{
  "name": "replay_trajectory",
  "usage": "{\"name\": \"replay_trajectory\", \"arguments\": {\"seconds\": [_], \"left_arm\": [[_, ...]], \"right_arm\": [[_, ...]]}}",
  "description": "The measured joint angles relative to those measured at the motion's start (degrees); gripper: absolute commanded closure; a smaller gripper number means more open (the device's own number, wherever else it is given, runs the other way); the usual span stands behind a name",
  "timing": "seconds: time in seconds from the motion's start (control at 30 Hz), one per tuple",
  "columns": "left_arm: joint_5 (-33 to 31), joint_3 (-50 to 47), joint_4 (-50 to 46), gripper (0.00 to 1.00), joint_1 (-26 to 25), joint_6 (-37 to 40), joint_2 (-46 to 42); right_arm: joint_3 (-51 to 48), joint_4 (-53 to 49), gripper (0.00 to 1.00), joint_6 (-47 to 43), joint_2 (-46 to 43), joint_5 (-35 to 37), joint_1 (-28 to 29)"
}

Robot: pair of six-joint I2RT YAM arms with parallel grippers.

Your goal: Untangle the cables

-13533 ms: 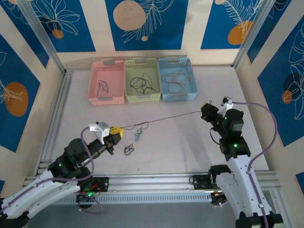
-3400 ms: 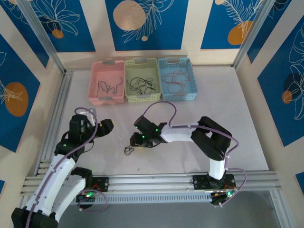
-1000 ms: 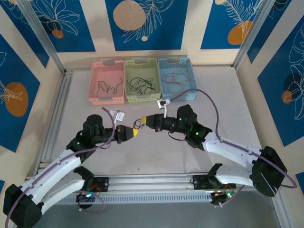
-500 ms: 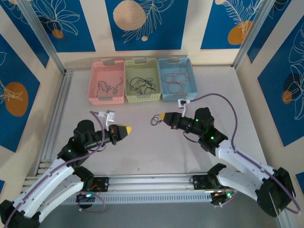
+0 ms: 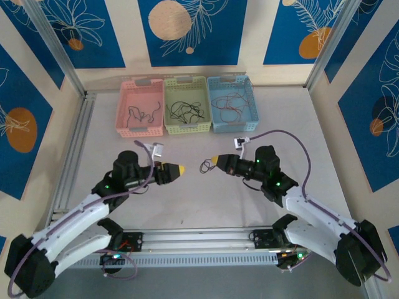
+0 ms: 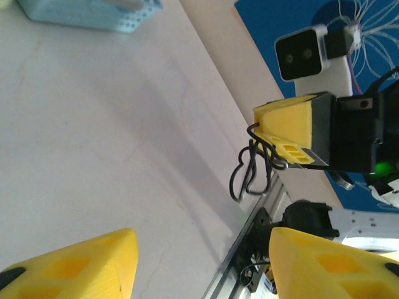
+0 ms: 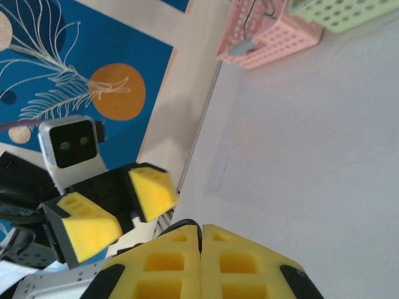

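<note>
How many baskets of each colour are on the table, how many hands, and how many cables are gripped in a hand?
pink basket: 1
green basket: 1
blue basket: 1
hands: 2, the left hand and the right hand
black cable gripped in the right hand: 1
Total: 6

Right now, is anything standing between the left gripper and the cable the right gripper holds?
Nothing visible does. The black cable dangles from the shut right gripper, and the open left gripper faces it across open air.
</note>
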Motion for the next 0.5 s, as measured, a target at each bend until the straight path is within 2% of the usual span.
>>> {"name": "replay_trajectory", "arguments": {"seconds": [0.1, 0.2, 0.5], "left_arm": [[1.3, 0.4, 3.7, 0.43, -1.9, 0.1, 3.8], [1.9, 0.9, 6.6, 0.50, -2.7, 0.2, 5.8], [2.8, 1.5, 11.8, 0.95, -3.0, -0.4, 6.2]], "right_arm": [[2.0, 1.2, 1.00, 1.7, 2.7, 0.1, 3.0], [3.9, 3.5, 1.00, 3.6, 4.4, 0.2, 4.9], [5.9, 5.2, 1.00, 5.0, 6.3, 0.2, 5.9]]}}
